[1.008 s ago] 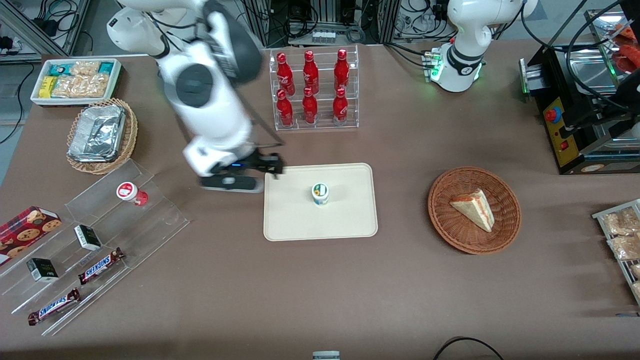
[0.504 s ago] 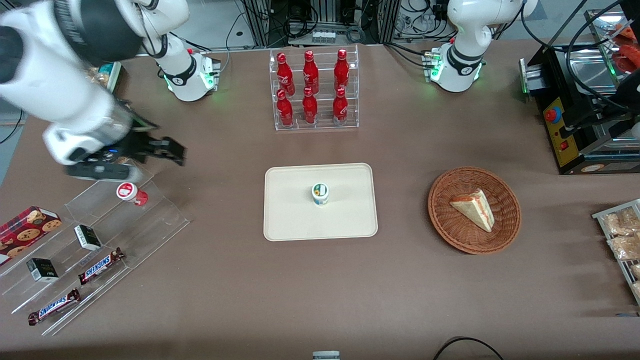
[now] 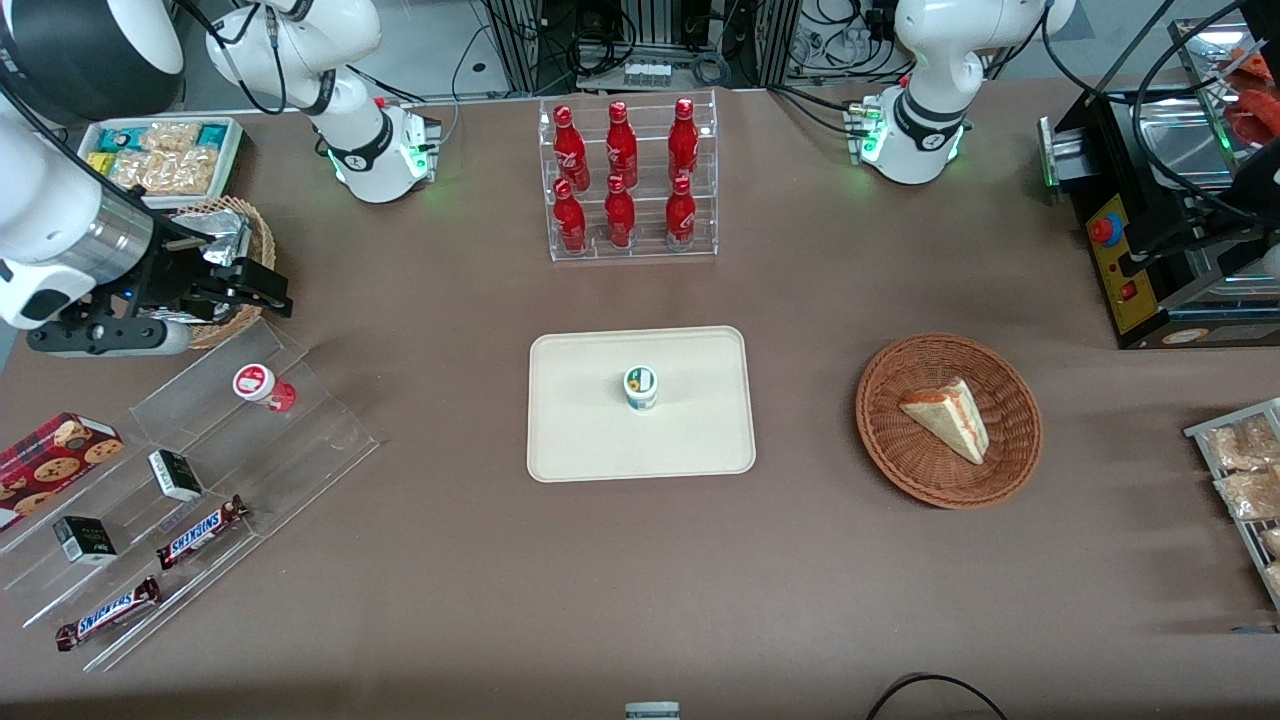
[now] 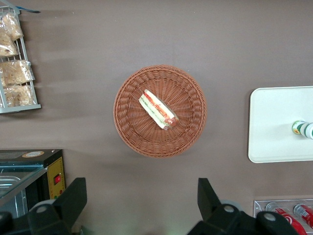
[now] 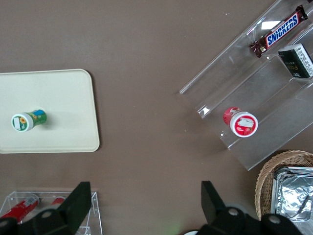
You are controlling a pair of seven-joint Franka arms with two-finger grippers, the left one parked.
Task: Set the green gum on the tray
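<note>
The gripper (image 3: 262, 287) hangs above the table at the working arm's end, over the edge of a wicker basket of foil trays (image 3: 205, 262), which the arm partly hides. Its jaws stand wide apart with nothing between them, as the right wrist view shows plainly; only the two dark fingers (image 5: 78, 200) appear there, cut off at the picture's edge.

The green gum (image 3: 640, 387) stands upright on the tray (image 3: 580, 440), near its middle, well apart from the gripper. In the left wrist view the canister (image 4: 303, 129) is cut off at the edge.

A red-lidded canister (image 3: 262, 386) sits on a clear stepped stand (image 3: 300, 440), nearer the front camera than the gripper; it seems to lean, though the clear plastic makes that hard to judge. Snickers bars (image 3: 200, 531) lie on lower steps. A rack of red bottles (image 3: 625, 180) stands farther from the camera than the tray. A round basket with a sandwich (image 3: 948, 420) lies toward the parked arm's end.
</note>
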